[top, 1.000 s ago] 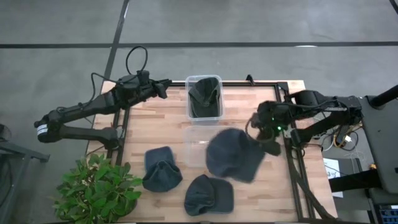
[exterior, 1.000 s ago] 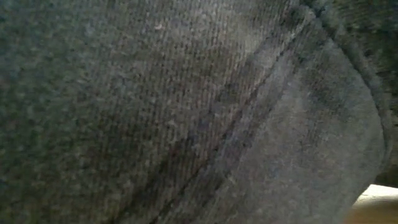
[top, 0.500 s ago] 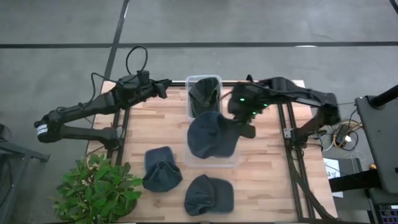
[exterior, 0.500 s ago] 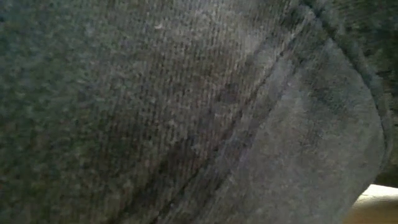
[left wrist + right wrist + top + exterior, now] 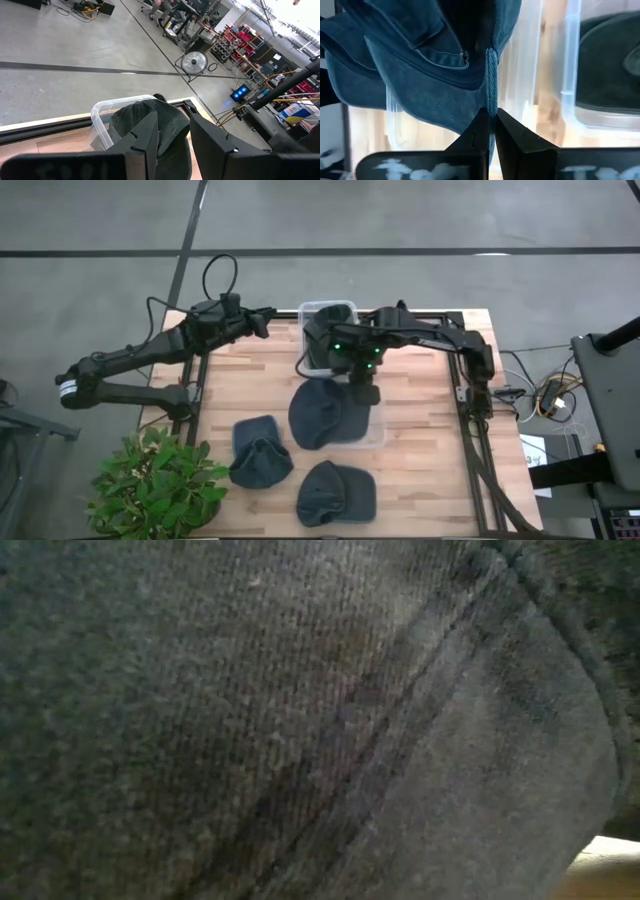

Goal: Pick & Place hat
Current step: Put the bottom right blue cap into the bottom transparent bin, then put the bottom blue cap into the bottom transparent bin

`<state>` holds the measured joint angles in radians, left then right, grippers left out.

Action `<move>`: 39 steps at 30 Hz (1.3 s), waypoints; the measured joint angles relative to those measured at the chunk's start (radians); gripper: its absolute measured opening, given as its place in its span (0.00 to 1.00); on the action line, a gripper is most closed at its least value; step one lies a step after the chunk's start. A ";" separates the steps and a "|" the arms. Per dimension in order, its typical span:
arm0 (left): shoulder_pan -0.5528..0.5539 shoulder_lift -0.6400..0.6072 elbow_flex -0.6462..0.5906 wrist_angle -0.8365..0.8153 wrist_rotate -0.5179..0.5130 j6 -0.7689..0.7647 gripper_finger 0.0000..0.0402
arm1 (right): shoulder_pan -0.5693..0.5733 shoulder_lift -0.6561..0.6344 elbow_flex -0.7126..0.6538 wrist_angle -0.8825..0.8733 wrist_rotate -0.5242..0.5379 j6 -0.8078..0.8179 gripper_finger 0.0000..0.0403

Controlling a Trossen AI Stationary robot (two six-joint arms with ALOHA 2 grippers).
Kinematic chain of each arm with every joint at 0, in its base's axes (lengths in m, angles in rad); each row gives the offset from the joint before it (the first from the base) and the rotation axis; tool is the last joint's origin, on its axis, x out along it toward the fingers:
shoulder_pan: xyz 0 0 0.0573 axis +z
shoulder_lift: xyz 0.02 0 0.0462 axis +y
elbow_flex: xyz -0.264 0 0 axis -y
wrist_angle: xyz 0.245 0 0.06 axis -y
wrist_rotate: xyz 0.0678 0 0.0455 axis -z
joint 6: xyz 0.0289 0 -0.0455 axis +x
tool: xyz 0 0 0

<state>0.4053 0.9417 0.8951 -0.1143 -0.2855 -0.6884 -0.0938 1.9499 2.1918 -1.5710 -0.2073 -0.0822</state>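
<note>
Denim hat [image 5: 322, 414] hangs from the right gripper [image 5: 364, 392], whose fingers [image 5: 482, 131] pinch its edge seam, over the empty clear bin [image 5: 378, 432] at the table's middle. A far bin [image 5: 303, 340] already holds another hat [image 5: 326, 332]. The left gripper [image 5: 266, 321] waits at the far left edge, jaws narrowly parted and empty. Two caps [image 5: 259, 452] [image 5: 334, 494] lie near the plant [image 5: 155, 488].

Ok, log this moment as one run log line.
right gripper: shut on hat | hat: over empty clear bin | left gripper: open, idle at table's far-left edge
</note>
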 joint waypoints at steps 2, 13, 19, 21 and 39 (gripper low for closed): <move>0.000 0.000 0.000 0.000 0.000 0.000 0.27 | -0.001 0.012 -0.001 0.000 -0.021 0.011 0.02; 0.000 0.000 0.000 0.000 0.000 0.000 0.27 | -0.018 -0.018 -0.116 0.000 -0.031 0.080 0.03; 0.000 0.000 0.000 0.000 0.000 0.000 0.27 | -0.018 -0.019 -0.180 0.000 -0.037 0.059 0.03; 0.000 0.000 0.000 0.000 0.000 0.000 0.27 | -0.018 -0.019 -0.194 0.000 -0.035 0.053 0.03; 0.000 0.000 0.000 0.000 0.000 0.000 0.27 | -0.018 -0.019 -0.232 0.001 -0.029 0.057 0.36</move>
<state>0.4053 0.9421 0.8952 -0.1143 -0.2855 -0.6880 -0.1116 1.9308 1.9594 -1.5698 -0.2363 -0.0251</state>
